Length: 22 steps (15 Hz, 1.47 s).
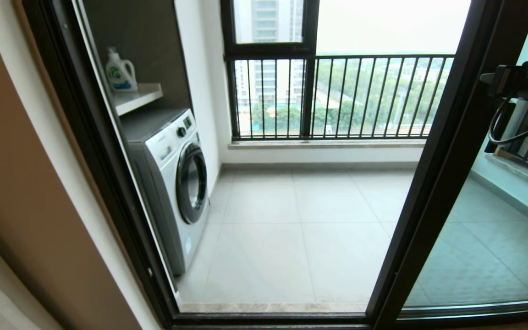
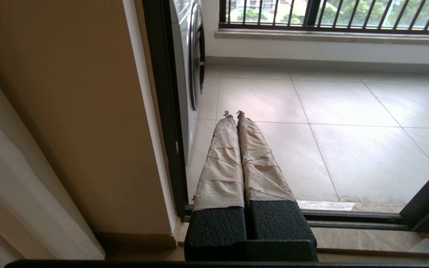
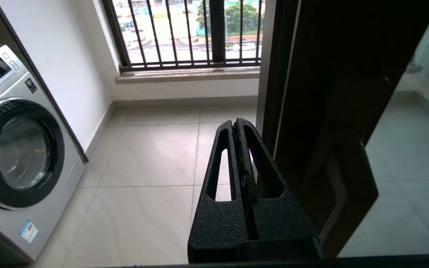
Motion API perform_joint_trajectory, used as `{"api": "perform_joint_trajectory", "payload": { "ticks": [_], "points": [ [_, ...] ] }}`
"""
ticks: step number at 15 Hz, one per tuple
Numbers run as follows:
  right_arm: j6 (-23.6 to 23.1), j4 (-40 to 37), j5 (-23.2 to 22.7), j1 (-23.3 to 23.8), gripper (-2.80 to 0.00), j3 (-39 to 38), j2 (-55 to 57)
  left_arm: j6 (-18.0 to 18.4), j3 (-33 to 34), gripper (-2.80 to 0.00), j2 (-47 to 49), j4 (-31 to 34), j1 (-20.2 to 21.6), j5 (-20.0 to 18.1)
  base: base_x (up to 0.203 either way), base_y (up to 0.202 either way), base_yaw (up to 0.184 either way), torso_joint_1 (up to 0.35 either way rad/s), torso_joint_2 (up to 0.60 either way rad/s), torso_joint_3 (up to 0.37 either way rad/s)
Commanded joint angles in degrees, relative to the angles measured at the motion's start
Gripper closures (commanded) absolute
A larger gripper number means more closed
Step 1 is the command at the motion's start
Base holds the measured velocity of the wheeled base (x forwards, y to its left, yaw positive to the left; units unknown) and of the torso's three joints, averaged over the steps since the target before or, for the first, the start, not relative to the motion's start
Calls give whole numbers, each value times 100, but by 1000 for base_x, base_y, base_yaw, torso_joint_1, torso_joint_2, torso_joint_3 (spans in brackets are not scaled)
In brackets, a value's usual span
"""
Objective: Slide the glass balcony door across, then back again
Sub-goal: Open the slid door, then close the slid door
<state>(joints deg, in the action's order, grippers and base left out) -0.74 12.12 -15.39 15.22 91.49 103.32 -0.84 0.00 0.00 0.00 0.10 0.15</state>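
The glass balcony door (image 1: pixel 433 183) stands at the right of the opening, its dark stile slanting from top right to the floor track, and the doorway to its left is open. Its stile (image 3: pixel 311 93) stands in the right part of the right wrist view, with a dim vertical handle (image 3: pixel 352 160) on it. My right gripper (image 3: pixel 237 123) is shut and empty, just beside that stile, touching nothing I can see. The right arm (image 1: pixel 520 82) shows at the upper right in front of the glass. My left gripper (image 2: pixel 233 113), with tape-wrapped fingers, is shut and empty low by the left jamb.
A washing machine (image 1: pixel 172 178) stands inside the balcony at the left, under a shelf with a detergent bottle (image 1: pixel 119 73). The black-barred railing window (image 1: pixel 337 96) closes the far side. The dark left jamb (image 1: pixel 90 151) and floor track (image 1: pixel 268 316) bound the opening.
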Motion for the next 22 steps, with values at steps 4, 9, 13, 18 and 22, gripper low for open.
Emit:
{"api": "perform_joint_trajectory", "payload": {
  "ticks": [4, 9, 13, 18, 22],
  "points": [
    [-26, -131, 27, 802, 0, -471, -671, -4, 0, 0, 9, 0, -1, 2, 0, 0, 0, 0, 0, 0],
    [-31, -95, -61, 1464, 0, -650, -436, -4, 0, 0, 9, 0, -1, 2, 0, 0, 0, 0, 0, 0],
    [-32, -79, -92, 1518, 0, -248, 179, -4, 0, 0, 9, 0, -1, 2, 0, 0, 0, 0, 0, 0],
    [-56, -37, -55, 1524, 0, 227, 829, -4, 0, 0, 9, 0, -1, 2, 0, 0, 0, 0, 0, 0],
    [-66, 60, -60, 1498, 0, 299, 1069, -4, 0, 0, 9, 0, -1, 2, 0, 0, 0, 0, 0, 0]
  ]
}}
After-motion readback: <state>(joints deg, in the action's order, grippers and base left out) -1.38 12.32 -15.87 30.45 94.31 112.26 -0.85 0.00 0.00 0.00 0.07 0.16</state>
